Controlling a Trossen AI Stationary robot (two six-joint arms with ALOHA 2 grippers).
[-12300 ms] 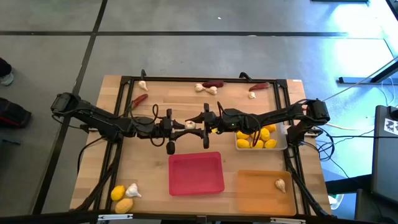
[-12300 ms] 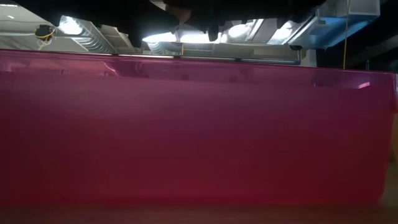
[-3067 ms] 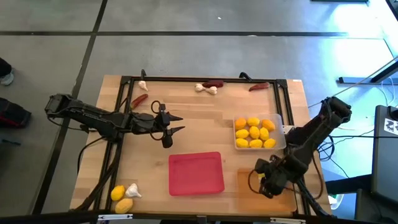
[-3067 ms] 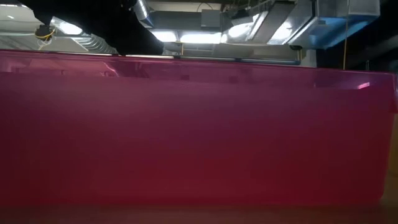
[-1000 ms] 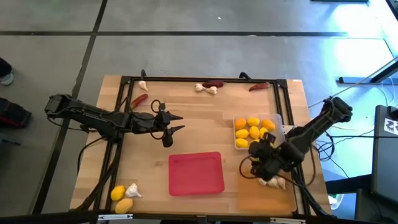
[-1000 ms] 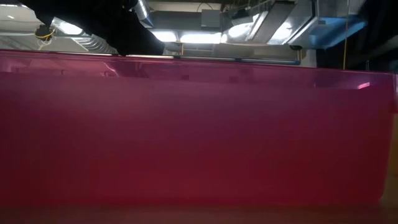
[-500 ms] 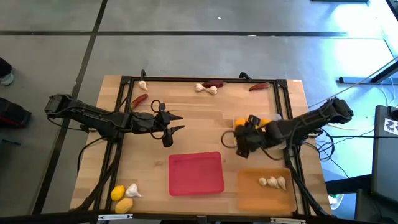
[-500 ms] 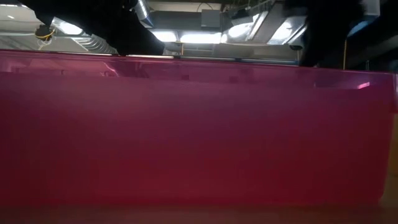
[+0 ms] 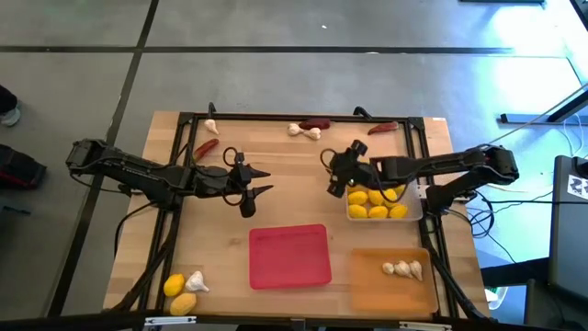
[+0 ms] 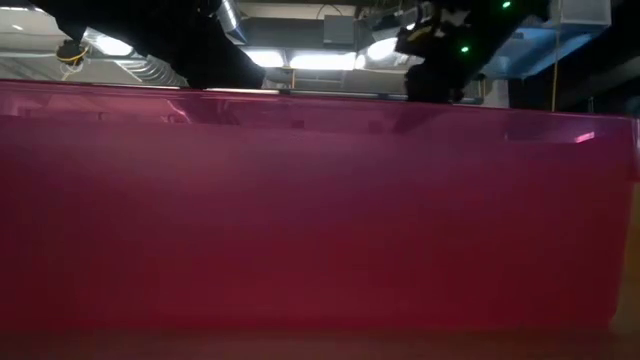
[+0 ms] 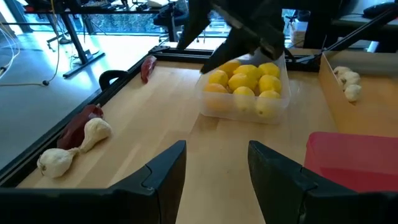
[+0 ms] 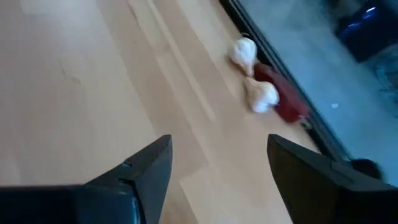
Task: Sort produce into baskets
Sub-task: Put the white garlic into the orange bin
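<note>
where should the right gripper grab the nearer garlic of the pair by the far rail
Probably across the round body of the nearer garlic bulb, coming straight down. The second bulb sits close beyond it and a dark red chili lies against its rail side, so fingers should straddle the free sides. The right gripper is open and faces the pair.

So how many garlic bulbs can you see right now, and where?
7. Three in the orange tray. Two loose at the table's far edge beside a red chili. One at the far left corner. One by the near-left lemons. The arms may hide others.
</note>
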